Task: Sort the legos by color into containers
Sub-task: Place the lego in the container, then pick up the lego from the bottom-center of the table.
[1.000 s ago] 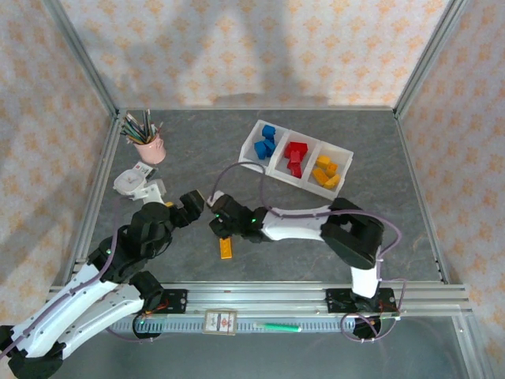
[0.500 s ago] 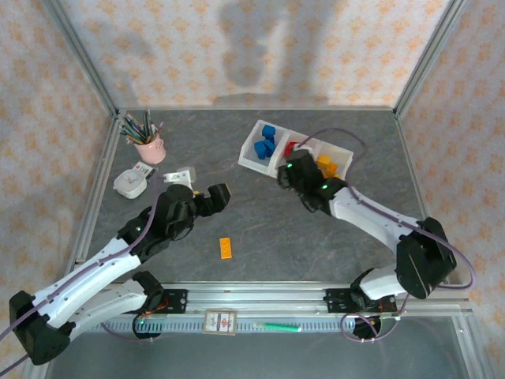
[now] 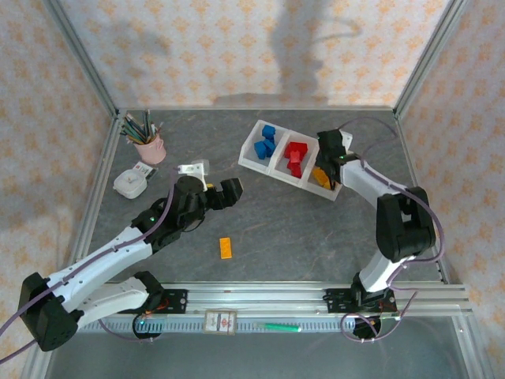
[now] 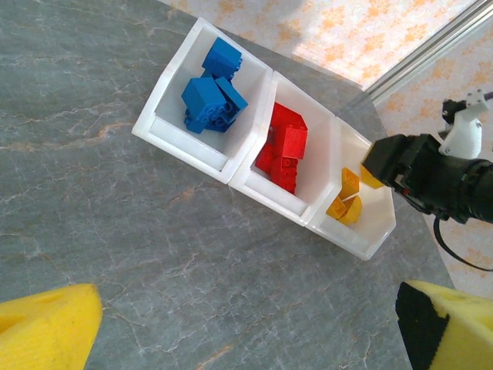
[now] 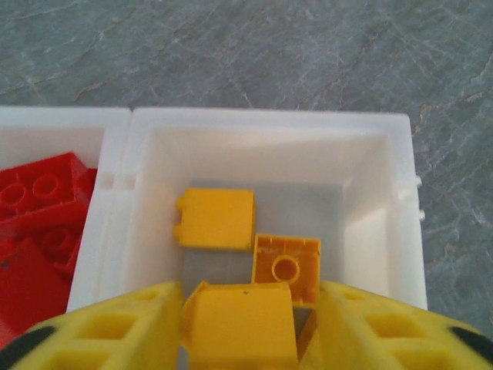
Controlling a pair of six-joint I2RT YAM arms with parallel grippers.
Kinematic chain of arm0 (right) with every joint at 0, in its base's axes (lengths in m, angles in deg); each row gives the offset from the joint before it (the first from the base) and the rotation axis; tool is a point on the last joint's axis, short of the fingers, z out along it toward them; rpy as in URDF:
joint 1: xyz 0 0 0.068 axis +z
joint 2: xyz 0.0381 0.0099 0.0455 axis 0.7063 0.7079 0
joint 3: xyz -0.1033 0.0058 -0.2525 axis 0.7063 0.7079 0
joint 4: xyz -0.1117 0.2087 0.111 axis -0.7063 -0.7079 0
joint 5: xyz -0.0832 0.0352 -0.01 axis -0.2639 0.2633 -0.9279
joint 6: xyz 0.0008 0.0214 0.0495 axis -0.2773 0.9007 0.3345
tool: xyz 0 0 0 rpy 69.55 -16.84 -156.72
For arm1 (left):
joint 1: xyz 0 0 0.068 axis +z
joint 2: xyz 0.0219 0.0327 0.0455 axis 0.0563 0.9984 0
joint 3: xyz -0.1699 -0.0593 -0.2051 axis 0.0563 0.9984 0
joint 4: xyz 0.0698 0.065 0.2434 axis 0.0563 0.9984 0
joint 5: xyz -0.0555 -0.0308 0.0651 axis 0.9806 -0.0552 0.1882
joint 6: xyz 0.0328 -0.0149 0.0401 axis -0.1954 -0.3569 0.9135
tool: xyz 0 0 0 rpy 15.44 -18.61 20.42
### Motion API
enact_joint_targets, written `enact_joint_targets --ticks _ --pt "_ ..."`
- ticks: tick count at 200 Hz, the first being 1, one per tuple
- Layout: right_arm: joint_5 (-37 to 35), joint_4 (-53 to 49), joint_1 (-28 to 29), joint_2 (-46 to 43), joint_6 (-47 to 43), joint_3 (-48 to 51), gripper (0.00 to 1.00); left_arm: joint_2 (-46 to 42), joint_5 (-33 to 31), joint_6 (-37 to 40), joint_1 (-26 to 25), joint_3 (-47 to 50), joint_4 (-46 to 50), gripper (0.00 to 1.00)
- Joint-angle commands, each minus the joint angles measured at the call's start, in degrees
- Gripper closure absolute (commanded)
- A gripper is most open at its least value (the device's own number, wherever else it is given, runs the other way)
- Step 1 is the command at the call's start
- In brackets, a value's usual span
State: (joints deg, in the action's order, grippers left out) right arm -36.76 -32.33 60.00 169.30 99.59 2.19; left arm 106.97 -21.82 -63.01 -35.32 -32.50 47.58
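The white tray (image 3: 251, 150) holds blue legos (image 3: 267, 142), red legos (image 3: 296, 156) and yellow legos (image 3: 323, 175) in its three compartments. My right gripper (image 3: 326, 158) hangs over the yellow compartment (image 5: 370, 200), letting go of a yellow brick (image 5: 240, 320) between its fingers (image 5: 115, 327). Three more yellow bricks (image 5: 217, 217) lie on the floor below it. One yellow-orange oblong brick (image 3: 226, 247) lies on the table in front of the arms. My left gripper (image 3: 229, 193) hovers above the table's middle, wide open and empty, its fingers (image 4: 46, 327) spread towards the tray (image 4: 192, 146).
A pink cup of pencils (image 3: 148, 146) and a small white round dish (image 3: 129, 183) stand at the left. A metal frame and patterned walls enclose the grey table. Open tabletop lies between the tray and the loose oblong brick.
My right arm has swung from the table's middle to the tray's yellow compartment, carrying a yellow brick. The left arm has stretched forward and to the right. The oblong brick has stayed put.
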Motion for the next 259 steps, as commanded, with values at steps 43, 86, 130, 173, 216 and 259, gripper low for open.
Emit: enact_joint_targets --ticks 43,86,130,173,216,259 --pt "2.8 -0.6 4.9 -3.7 -3.8 -2.2 0.39 -4.3 -2.1 0.6 1.4 0.5 -1.0 0.01" --pt "4.9 -2.0 16.8 -8.1 -0.6 3.4 0.33 -9.4 -4.6 -0.9 1.9 1.9 5.3 0.01" --pt "4.3 -3.2 32.5 -7.6 4.7 5.3 0.28 -16.3 -8.5 -3.5 2.0 2.0 15.5 0.01" --pt "3.8 0.4 46.0 -3.1 9.6 4.8 0.19 -24.2 -12.7 -8.3 2.0 3.1 23.6 0.01" --pt "6.1 6.3 54.0 3.0 12.7 3.6 0.1 -30.6 -16.5 -11.7 2.0 4.1 30.5 0.01" --pt "-0.6 0.3 59.2 11.2 14.4 -3.0 0.11 -33.3 -17.8 -13.0 2.1 4.4 32.4 0.01"
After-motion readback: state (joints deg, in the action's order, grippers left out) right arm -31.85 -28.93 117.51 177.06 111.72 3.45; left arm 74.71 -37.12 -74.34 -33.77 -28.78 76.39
